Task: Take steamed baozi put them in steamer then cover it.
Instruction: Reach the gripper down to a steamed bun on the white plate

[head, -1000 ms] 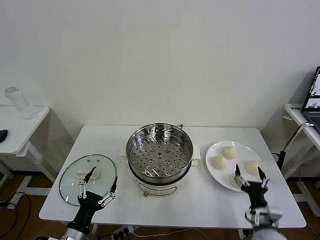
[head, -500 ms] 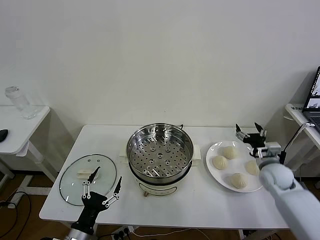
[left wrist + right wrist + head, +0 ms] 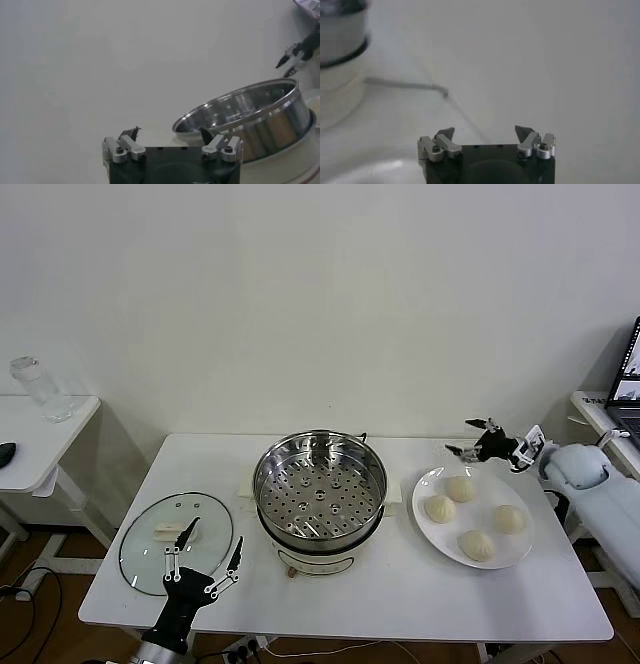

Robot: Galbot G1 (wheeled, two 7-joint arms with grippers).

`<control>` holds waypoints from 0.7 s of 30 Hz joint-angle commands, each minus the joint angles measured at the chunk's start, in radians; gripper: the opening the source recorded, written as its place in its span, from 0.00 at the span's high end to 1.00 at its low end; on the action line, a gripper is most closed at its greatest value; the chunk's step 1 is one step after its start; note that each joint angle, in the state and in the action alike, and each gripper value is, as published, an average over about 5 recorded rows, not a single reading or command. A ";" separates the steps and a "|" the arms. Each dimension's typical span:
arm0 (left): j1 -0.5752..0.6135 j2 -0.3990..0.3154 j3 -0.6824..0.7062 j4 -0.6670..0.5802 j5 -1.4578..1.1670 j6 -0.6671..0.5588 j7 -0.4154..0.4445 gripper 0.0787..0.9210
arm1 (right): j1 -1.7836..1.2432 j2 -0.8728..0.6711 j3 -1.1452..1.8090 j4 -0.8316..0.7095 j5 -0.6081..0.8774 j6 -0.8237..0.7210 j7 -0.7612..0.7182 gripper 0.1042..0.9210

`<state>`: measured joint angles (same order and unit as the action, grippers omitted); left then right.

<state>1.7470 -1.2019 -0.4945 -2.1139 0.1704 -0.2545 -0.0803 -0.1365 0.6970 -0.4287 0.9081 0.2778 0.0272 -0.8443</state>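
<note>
Four steamed baozi [image 3: 459, 489] [image 3: 438, 508] [image 3: 508, 519] [image 3: 477, 545] sit on one white plate [image 3: 428, 532]. One steamer [image 3: 319, 491] and one glass lid [image 3: 150, 559] stand on one white desk [image 3: 400, 589]. Two grippers, the left gripper [image 3: 204, 556] and the right gripper [image 3: 467, 438]. One jar [image 3: 35, 389] on a side table [image 3: 20, 446].

White wall [image 3: 320, 294] behind white table [image 3: 400, 584].

Both arms end in black pincers. The left gripper [image 3: 205, 559] has slim black fingers on silver linkage bars above a black wrist block. The right gripper [image 3: 478, 439] looks the same, and behind it comes a white collar, then a rounded pale grey arm shell. Silver knuckles with dark screws flank each black palm.
</note>
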 commanded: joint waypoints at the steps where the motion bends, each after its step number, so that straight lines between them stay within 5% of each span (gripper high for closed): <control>1: 0.004 -0.002 -0.001 -0.007 0.001 0.003 0.000 0.12 | 0.201 0.016 -0.198 -0.160 -0.228 0.023 -0.297 0.12; 21: 0.019 -0.016 -0.013 -0.004 0.001 -0.004 0.000 0.12 | 0.216 0.252 -0.220 -0.390 -0.425 0.097 -0.285 0.12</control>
<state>1.7653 -1.2172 -0.5073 -2.1185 0.1715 -0.2587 -0.0800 0.0447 0.8922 -0.6181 0.5983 -0.0797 0.1130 -1.0996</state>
